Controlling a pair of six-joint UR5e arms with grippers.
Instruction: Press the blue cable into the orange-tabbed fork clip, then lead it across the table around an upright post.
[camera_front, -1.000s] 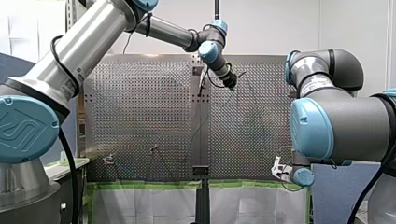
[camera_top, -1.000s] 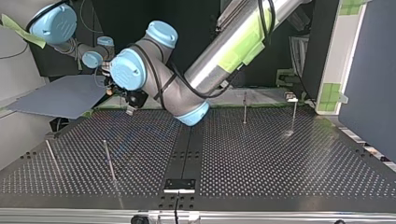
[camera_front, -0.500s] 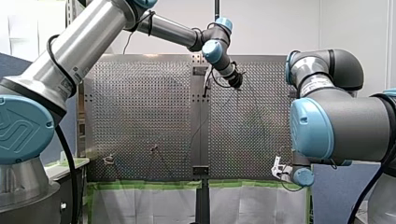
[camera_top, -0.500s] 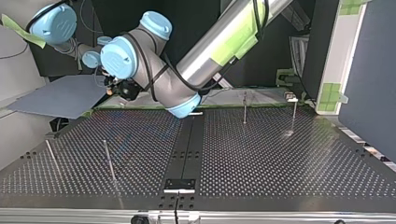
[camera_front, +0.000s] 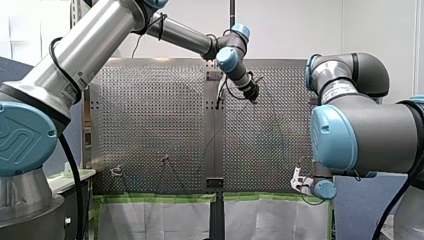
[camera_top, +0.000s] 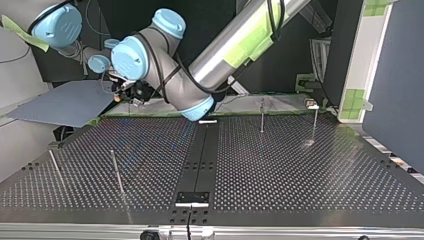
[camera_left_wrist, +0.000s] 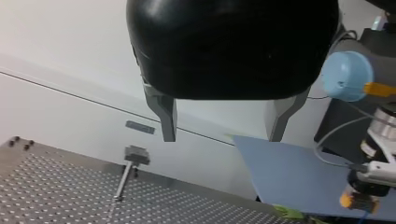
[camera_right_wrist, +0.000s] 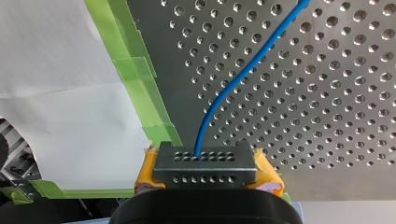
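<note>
Black left tool (camera_front: 252, 93) rightward (front view)

The blue cable (camera_right_wrist: 243, 74) runs out past the edge of the right wrist view, so I can't see where it ends. Its near end vanishes into my right tool (camera_right_wrist: 205, 163), whose body is cut off. In the front view a small fitting (camera_front: 116, 171) low on the worktop (camera_front: 150, 125) is too small to identify. In the top view my left tool (camera_top: 136, 95) sits mostly behind its own wrist.
</note>
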